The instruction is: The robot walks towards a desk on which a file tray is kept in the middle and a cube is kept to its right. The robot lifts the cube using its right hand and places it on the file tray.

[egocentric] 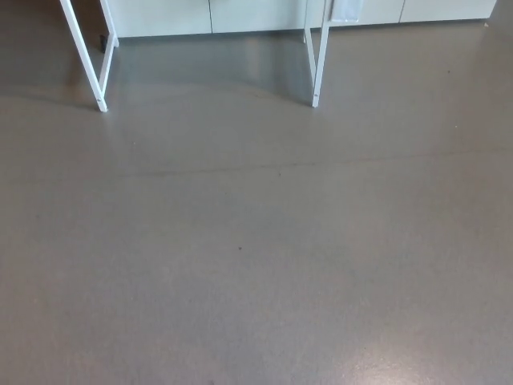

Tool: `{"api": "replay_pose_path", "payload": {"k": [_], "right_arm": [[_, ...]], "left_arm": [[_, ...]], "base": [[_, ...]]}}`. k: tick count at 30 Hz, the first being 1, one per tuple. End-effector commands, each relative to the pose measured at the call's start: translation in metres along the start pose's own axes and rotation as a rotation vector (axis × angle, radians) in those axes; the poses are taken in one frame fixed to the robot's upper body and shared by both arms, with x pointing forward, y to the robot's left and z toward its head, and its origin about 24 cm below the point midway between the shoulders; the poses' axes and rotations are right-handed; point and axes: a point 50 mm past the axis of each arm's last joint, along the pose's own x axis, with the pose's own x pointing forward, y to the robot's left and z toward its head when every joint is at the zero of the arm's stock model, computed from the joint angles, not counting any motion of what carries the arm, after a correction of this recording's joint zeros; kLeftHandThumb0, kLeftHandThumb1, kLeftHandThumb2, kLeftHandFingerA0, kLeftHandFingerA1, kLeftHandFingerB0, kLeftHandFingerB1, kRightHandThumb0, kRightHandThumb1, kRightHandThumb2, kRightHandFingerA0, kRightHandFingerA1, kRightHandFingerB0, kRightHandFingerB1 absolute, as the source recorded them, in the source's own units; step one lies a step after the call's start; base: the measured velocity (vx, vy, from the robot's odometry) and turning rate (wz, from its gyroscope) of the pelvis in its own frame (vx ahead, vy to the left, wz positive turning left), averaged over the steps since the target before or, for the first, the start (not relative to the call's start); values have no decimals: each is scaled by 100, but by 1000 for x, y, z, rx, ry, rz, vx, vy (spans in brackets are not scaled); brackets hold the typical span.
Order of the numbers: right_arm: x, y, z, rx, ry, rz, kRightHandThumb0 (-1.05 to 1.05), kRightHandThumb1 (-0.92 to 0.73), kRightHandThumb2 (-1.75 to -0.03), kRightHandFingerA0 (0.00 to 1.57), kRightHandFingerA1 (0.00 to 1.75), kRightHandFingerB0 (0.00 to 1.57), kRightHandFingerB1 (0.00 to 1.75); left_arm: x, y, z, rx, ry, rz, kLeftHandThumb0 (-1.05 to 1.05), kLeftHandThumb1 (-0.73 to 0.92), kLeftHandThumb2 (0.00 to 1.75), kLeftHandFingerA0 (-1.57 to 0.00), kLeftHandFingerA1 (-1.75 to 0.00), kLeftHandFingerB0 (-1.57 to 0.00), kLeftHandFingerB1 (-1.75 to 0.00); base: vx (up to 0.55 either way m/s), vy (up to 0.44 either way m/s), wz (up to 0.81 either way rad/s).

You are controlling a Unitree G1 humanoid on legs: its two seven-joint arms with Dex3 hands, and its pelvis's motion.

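Neither the file tray nor the cube shows in the head view, and no desk top is visible. Only two white desk legs appear at the top of the picture, a left leg [90,60] and a right leg [318,64], both standing on the grey floor [256,241]. No part of my arms or hands is in the picture.
Pale cabinet fronts [240,14] run along the top edge behind the legs. A faint seam [280,167] crosses the floor from left to right. A small dark speck [240,248] lies on the floor near the middle.
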Motion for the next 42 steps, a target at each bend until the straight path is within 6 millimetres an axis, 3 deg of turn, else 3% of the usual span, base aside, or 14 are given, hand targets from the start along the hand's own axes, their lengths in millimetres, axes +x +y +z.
{"api": "replay_pose_path", "payload": {"k": [1,2,3,4,10,14,16,18,19,28,29,33,37,42], "right_arm": [[-1,-9,4,59,-45,10,-86,-43,-87,0,48,10,57],[-1,-9,4,70,-54,21,-80,-51,-55,0,49,10,53],[-1,-7,3,72,-41,24,-81,-52,-56,0,44,10,53],[-1,-9,4,33,-48,33,-82,-42,-91,0,53,5,54],[-1,-6,1,26,-36,30,-84,-55,-56,0,54,9,50],[-2,-4,-3,22,-34,35,-87,-52,-61,0,56,8,51],[-1,-3,-2,-3,-17,32,-86,-57,-59,0,56,7,50],[-1,0,-7,69,-34,21,-82,-39,-87,0,55,7,54],[-1,1,-8,84,-33,18,-84,-41,-87,1,54,11,56],[-3,8,-20,102,-23,24,-86,-43,-88,0,47,9,56],[-4,8,-22,116,-19,29,-82,-41,-89,0,47,11,57],[-5,4,-19,-44,-24,26,-42,-19,-91,9,60,0,53],[-4,5,-21,81,-15,22,-86,-51,-61,0,59,11,54],[-4,6,-23,13,4,27,-89,-47,-94,0,42,7,49]], "left_arm": [[-4,9,-2,-95,38,-37,-83,56,106,-2,-61,-18,-65],[-4,9,-2,-60,33,-42,-42,38,105,-9,-60,-5,-56],[-4,11,-1,-63,39,-37,-89,80,63,-4,-72,-14,-64],[-4,11,-1,-62,43,-39,-42,38,105,-9,-60,-4,-55],[-6,15,3,-90,24,-36,-42,39,105,-9,-60,-5,-55],[-7,17,7,-61,33,-29,-89,79,61,-6,-72,-19,-64],[-7,19,9,-72,15,-44,-42,41,106,-8,-60,-4,-55],[-8,21,13,-22,24,-41,-89,62,100,-10,-66,-17,-63],[-8,21,14,-9,31,-41,-89,80,65,-3,-70,-17,-63],[-9,25,20,-28,28,-36,-42,37,104,-10,-61,-6,-56],[-9,26,20,-15,29,-33,-90,80,61,-6,-75,-19,-66],[-8,24,25,3,22,-34,-89,80,62,-7,-74,-17,-65],[-7,24,24,-44,19,-40,-42,38,104,-10,-60,-6,-56],[-7,24,22,-4,15,-28,-89,79,62,-11,-76,-23,-66]], "base": [[-72,-10,16],[-7,35,12],[-37,-13,56],[-48,-11,17],[4,36,-3],[161,236,-14],[195,21,-17],[239,208,8],[238,133,1],[279,-28,12],[365,-209,14],[457,-221,39],[343,-134,-3],[329,24,-12]]}}
